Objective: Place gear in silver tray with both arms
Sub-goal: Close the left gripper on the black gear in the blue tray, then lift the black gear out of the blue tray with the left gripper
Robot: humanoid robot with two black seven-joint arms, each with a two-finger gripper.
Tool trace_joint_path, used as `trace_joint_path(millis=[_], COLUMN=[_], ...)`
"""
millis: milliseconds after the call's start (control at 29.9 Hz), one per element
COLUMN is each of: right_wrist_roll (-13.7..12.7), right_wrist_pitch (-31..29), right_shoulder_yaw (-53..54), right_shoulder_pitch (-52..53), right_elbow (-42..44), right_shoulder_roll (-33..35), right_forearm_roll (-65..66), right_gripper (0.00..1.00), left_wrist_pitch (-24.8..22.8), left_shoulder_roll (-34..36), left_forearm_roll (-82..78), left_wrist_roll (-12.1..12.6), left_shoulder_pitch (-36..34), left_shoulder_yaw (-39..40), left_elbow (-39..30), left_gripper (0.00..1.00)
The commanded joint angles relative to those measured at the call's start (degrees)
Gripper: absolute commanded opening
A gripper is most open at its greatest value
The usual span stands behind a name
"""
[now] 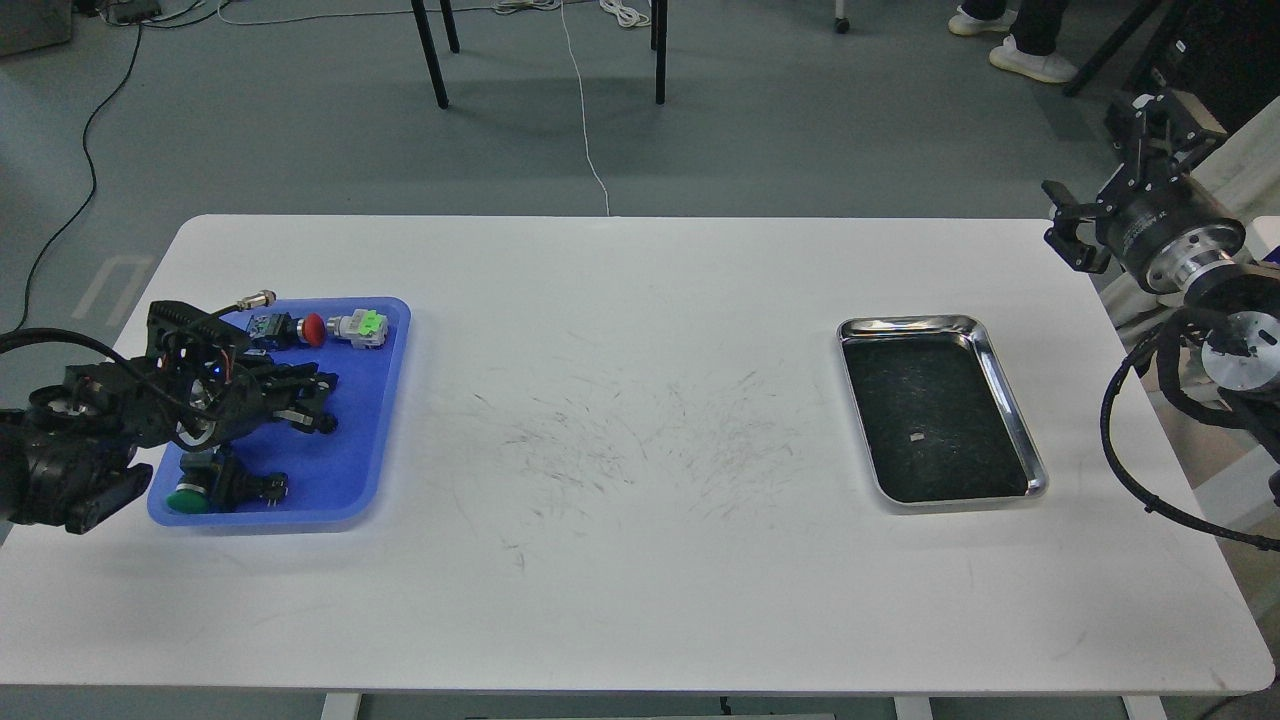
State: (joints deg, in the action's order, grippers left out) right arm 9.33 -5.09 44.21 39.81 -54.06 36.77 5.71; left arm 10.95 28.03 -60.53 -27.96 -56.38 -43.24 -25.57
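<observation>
Left arm [110, 410]: black housings, angular and ribbed; a small blue light and thin red wiring are seen among the links.
Left gripper [318, 400]: black, two slim fingers with pale metal details.
Left cable: thick, black, smooth.
Right arm [1195, 265]: black cylindrical segments separated by polished silver ring joints; white lettering is printed on one segment, too small to be read.
Right gripper [1068, 238]: black, pincer-shaped.
Right cable [1125, 455]: black, braided, looped.

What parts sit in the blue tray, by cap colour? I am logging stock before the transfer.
Red-capped button: 1
Green-capped button: 1
Light-green part: 1
Total seen in the blue tray: 3; the left tool may hide more.
</observation>
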Motion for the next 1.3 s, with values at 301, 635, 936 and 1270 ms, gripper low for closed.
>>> trace_joint_path(millis=[301,635,936,1270], right_wrist_roll=[0.0,0.0,-0.4,-0.6], right_wrist_pitch=[0.0,0.0,0.5,0.8], right_shoulder_yaw=[-0.1,-0.1,0.4,1.0], right_shoulder_pitch=[0.0,0.0,0.1,0.6], right_elbow=[0.0,0.0,0.2,0.4], right_shoulder_roll=[0.0,0.1,0.8,2.7], right_forearm_roll=[0.0,0.0,0.0,0.0], right_gripper=[0.99,0.99,0.99,0.99], left_wrist_pitch=[-1.9,-5.2,-6.5,-5.9], left_shoulder_roll=[4.6,4.6,-4.9,-21.1], left_forearm_roll=[-0.1,0.0,-1.2,-1.6], left_wrist_roll=[0.0,0.0,0.0,0.0], left_shoulder_pitch=[-5.5,-20.6,-26.8,-23.9], left_shoulder_yaw=[6.9,10.7,10.0,7.2], left_elbow=[-2.9,-12.5,-17.6,-18.7], left_gripper=[0.07,0.07,0.06,0.03])
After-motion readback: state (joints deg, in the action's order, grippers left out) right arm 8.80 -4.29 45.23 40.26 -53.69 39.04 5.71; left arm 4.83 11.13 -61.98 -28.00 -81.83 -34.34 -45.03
